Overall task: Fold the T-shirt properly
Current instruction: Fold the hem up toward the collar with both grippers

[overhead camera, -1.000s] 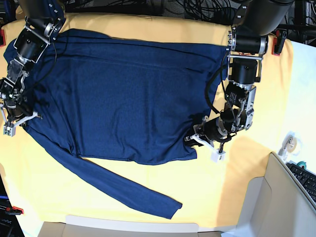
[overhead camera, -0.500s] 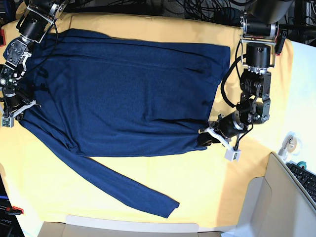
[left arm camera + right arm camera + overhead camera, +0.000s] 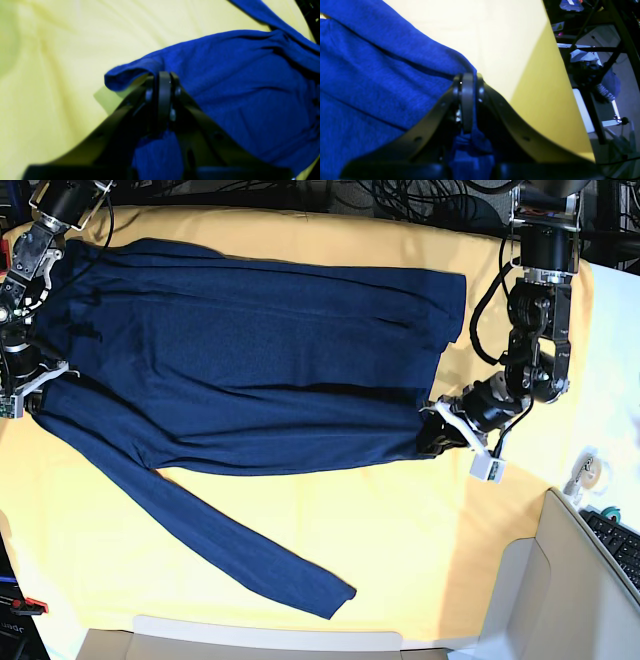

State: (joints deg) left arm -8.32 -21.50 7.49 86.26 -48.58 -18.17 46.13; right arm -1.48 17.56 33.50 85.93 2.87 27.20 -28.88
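Note:
The dark navy T-shirt lies spread wide across the yellow cloth. One long sleeve trails toward the front edge. On the right side of the base view, my left gripper is shut on the shirt's lower right corner. The left wrist view shows its closed fingertips pinching a raised fold of blue fabric. My right gripper is at the far left, shut on the shirt's edge. Its closed tips bite into the fabric in the right wrist view.
A beige box stands at the front right, with a keyboard and a small tape roll beside it. Cables run along the back edge. The cloth's left edge drops off near my right gripper.
Both grippers have moved outward, the left one to the right and the right one to the left and back. The shirt's body is stretched wider and flatter.

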